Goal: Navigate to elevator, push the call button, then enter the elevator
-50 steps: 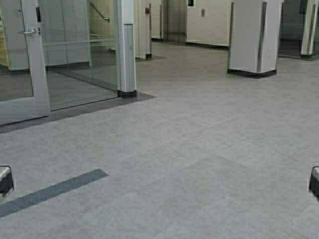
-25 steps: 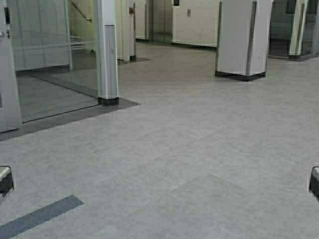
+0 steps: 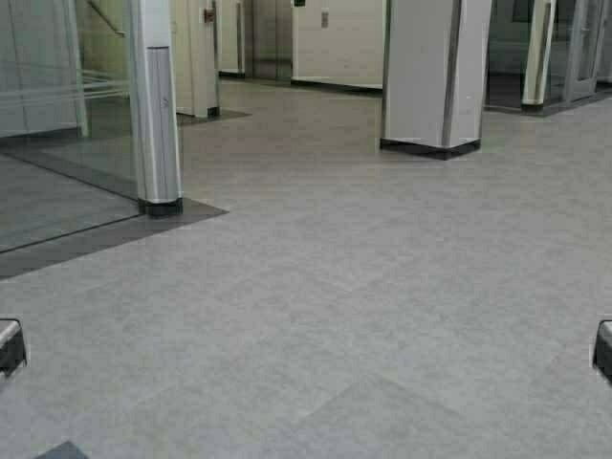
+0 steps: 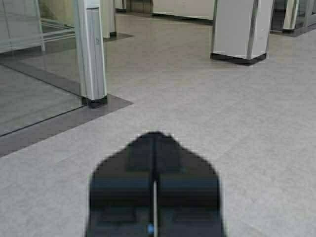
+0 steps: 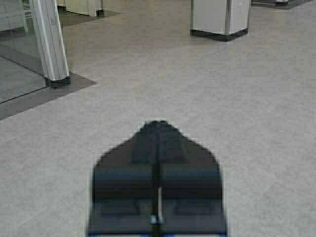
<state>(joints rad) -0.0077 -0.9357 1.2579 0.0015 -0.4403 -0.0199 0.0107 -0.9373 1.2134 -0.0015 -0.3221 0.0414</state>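
Floor: grey tiled surface filling most of the high view, with a darker strip running along the foot of the glass wall at its left edge.
Elevator: brushed steel doors at the far edge of the floor, left of centre in the high view, well apart from the robot.
Call button: small silver plate on the pale wall just right of the elevator doors; too small for its button to be made out.
Metal post: upright silver post with a dark base, standing at the corner of the glass wall, near the left edge of the floor.
Square column: pale column with a dark base, standing on the floor right of centre, between the robot and the far wall.
Left claw: fingers together, tips meeting at a point, held above bare floor.
Right claw: fingers together likewise, held above bare floor.
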